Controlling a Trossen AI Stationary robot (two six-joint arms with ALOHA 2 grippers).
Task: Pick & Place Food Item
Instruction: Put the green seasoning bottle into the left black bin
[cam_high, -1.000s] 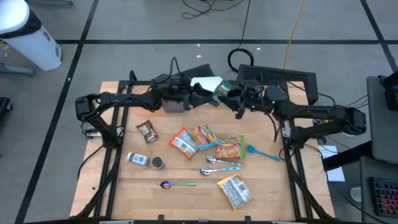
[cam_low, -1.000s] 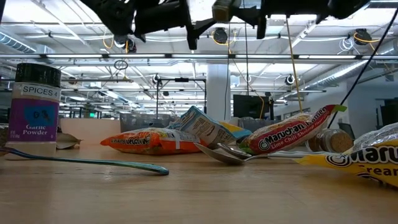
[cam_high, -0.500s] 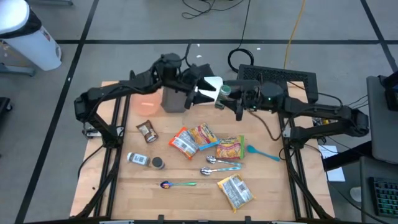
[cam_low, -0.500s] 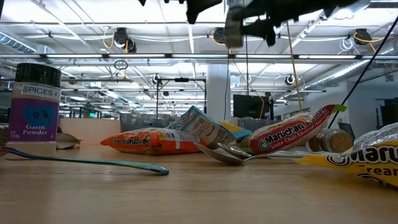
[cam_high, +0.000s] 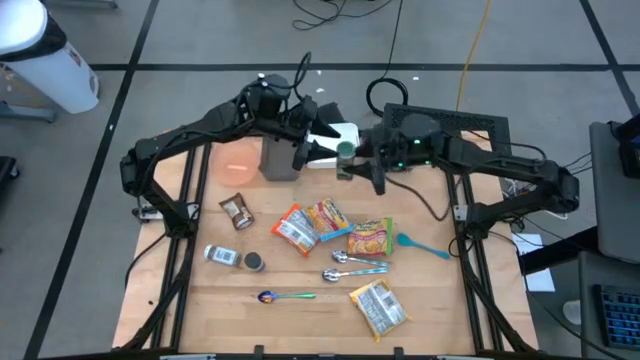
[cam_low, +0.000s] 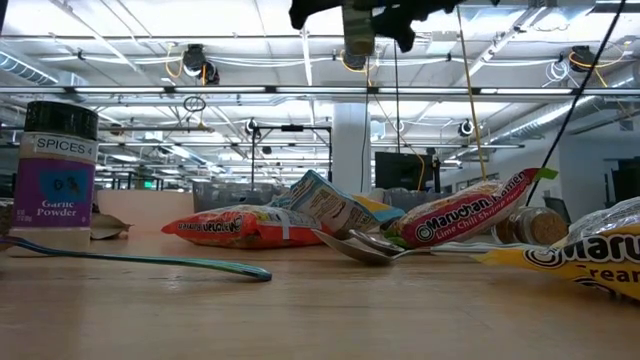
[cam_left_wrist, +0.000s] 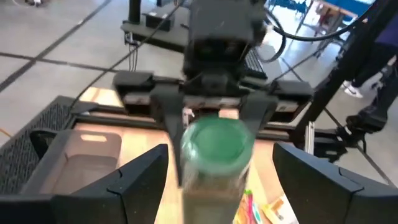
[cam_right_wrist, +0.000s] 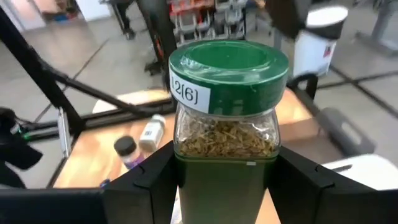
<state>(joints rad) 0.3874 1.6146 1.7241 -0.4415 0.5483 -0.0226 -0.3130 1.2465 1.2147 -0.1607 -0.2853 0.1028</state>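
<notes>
Near the wooden table's (cam_high: 180, 300) far edge, the right gripper (cam_high: 347, 160) clamps a green-lidded glass herb jar (cam_high: 345, 152) facing the open-jawed left gripper (cam_high: 303, 150).

The spice jar (cam_right_wrist: 227, 118) is cut off below its glass shoulders in the right wrist view; low view crops both arms, leaving the jar (cam_low: 358, 28) blurred.

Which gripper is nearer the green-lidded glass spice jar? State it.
Right. The right gripper is clamped on the green-lidded glass spice jar; the left gripper is open beside it, facing the lid, not touching.
</notes>
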